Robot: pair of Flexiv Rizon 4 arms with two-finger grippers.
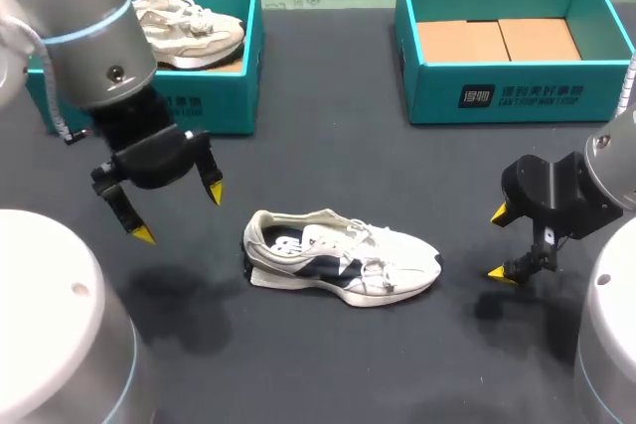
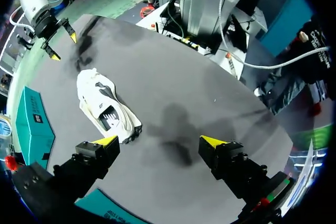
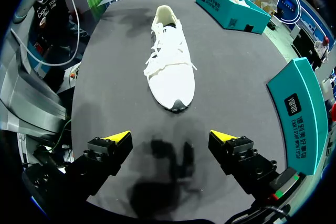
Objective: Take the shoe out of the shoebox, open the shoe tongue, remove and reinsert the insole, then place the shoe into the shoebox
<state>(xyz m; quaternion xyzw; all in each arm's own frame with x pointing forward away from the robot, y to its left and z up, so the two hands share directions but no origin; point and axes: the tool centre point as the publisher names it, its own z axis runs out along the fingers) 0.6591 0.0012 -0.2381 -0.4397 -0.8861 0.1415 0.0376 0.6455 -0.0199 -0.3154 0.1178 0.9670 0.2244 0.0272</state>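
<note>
Shoe [image 1: 343, 265] is laid upright on the table [image 1: 328, 166], outside the left box [image 1: 224, 111] and right box [image 1: 556, 96], toe toward the right gripper [image 1: 497, 242]. Left gripper [image 1: 180, 212] is held open above the table near the heel. The right gripper is also open, just beyond the toe; nothing is gripped.

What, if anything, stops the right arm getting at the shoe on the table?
Nothing that shows, so probably yes, it can. The right tool hangs open just off the toe of the shoe, with only bare table between them.
</note>
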